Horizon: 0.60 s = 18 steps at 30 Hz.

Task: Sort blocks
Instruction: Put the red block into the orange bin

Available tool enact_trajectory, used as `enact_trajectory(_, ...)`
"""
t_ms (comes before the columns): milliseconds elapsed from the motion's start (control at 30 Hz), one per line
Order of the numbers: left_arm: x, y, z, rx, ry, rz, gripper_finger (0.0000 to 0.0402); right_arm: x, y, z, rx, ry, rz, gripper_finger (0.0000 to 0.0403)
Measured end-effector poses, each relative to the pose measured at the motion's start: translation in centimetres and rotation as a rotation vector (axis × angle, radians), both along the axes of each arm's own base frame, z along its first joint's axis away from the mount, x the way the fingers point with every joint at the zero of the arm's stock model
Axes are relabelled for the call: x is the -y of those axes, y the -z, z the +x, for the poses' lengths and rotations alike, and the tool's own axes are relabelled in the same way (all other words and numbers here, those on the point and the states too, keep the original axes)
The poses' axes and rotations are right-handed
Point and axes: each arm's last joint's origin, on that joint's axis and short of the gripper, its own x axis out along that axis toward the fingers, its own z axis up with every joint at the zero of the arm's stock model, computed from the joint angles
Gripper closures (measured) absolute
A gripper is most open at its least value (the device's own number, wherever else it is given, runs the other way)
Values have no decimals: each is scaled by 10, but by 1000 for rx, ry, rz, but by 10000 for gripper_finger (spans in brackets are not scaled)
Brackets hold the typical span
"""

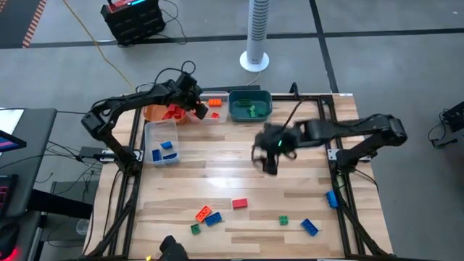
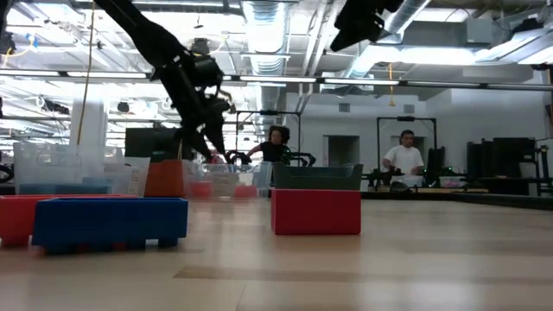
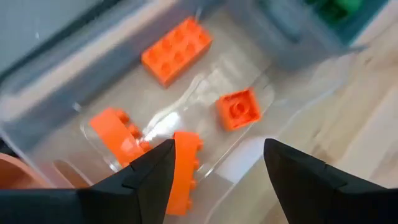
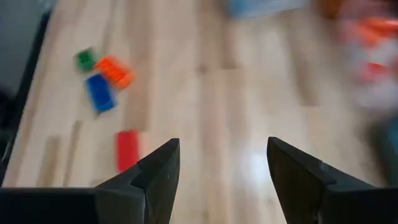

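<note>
My left gripper (image 1: 197,106) (image 3: 219,149) hangs open over the clear bin (image 1: 212,113) at the table's far side. In this bin lie several orange blocks (image 3: 177,50), and one of them (image 3: 184,172) lies on its side below one of the fingers. My right gripper (image 1: 269,156) (image 4: 222,146) is open with nothing between its fingers, above the table's middle. Loose blocks lie on the wood near the front edge: red (image 1: 239,204), orange (image 1: 203,213), blue (image 1: 213,219) and green (image 1: 195,228). My left gripper's fingers point slanting down into the clear bin. One finger (image 3: 152,171) is well above the orange block (image 3: 186,155) that lies on its side. Nothing lies between the fingers.
An orange bin (image 1: 158,114) with red blocks and a clear bin (image 1: 162,149) with blue blocks stand at the far left, and a teal bin with green blocks at the middle of the far side. More blocks lie at the front right: green (image 1: 284,220), blue (image 1: 310,227), blue (image 1: 332,199). People sit beyond the table.
</note>
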Motion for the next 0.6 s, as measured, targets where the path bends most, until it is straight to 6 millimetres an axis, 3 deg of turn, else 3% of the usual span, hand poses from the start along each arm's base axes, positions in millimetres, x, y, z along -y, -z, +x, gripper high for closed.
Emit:
enact_trajectory(133, 11, -24, -4, 64, 20, 56, 164, -30, 25, 23, -43, -141, 23, 159)
enact_trajectory(333, 34, -62, -11, 155, 79, 160, 164, -59, 71, 54, -111, -172, 79, 159)
enact_trajectory(500, 47, -80, -18, 205, 101, 198, 164, -76, 111, 73, -188, -144, 114, 158)
enact_trajectory(600, 56, -86, -19, 226, 126, 181, 164, -85, 120, 80, -248, -122, 144, 154)
